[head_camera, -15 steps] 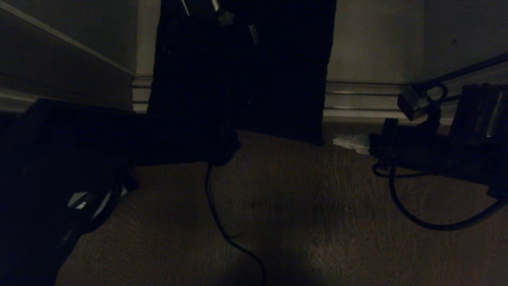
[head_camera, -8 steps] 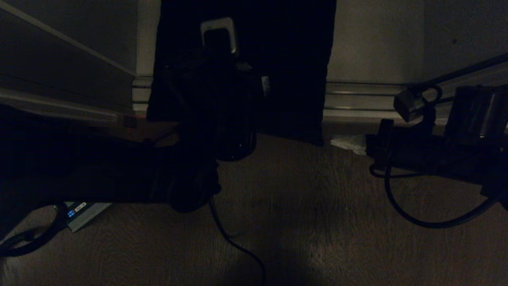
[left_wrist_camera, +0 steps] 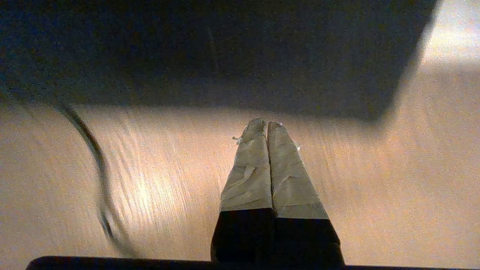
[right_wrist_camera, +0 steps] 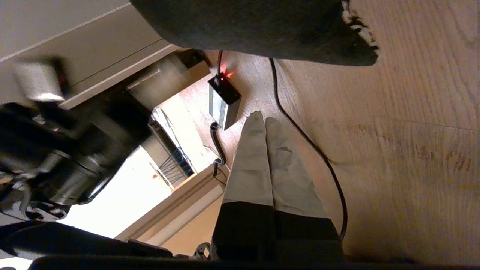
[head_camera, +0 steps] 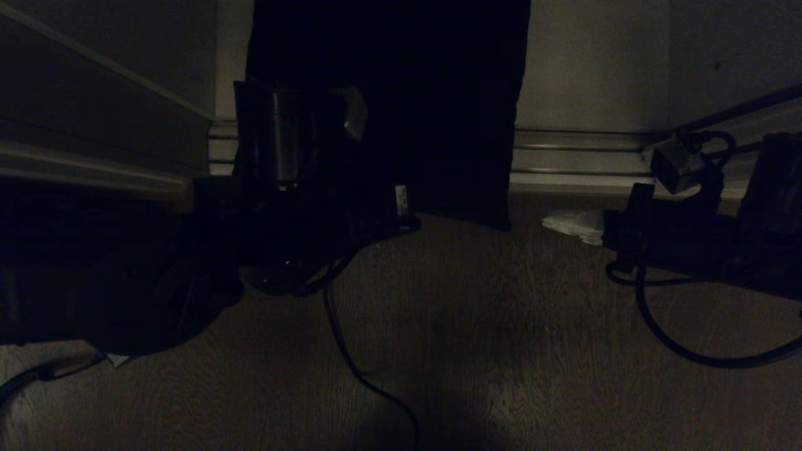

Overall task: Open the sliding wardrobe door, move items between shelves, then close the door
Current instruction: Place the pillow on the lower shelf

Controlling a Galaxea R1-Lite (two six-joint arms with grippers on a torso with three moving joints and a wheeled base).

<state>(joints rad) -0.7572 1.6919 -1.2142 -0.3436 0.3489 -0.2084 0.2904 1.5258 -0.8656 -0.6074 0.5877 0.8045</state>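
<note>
Left fingers [left_wrist_camera: 268,129]: I see the two taped tips pressed flat together, nothing between them. They hang over the wood floor [left_wrist_camera: 375,195], just short of the edge of the black cushion [left_wrist_camera: 225,56], not touching it. A thin black cable [left_wrist_camera: 98,165] curves across the floor to one side of them.

Right fingers [right_wrist_camera: 264,123]: likewise closed tip to tip and empty. They point low along the floor toward the grey power brick [right_wrist_camera: 224,103], which shows a small red light. Its cable [right_wrist_camera: 311,144] trails past the fingertips. The same cushion's dark corner, with a bit of patterned edge, lies well beyond them in the right wrist view.

From the head camera, very dim: the left gripper's wrist and arm [head_camera: 294,188] sit in front of the lower left part of the cushion [head_camera: 451,113]. The cushion stands on edge on the floor, leaning back against the pale wardrobe front [head_camera: 589,69], its bottom resting across the ribbed metal floor track [head_camera: 576,156]. I cannot tell whether that pale surface is the sliding door or a fixed panel. The right arm [head_camera: 689,238] reaches in low from the right, its taped fingertips well to the right of the cushion, beside its lower corner. No shelf shows in any view.
</note>
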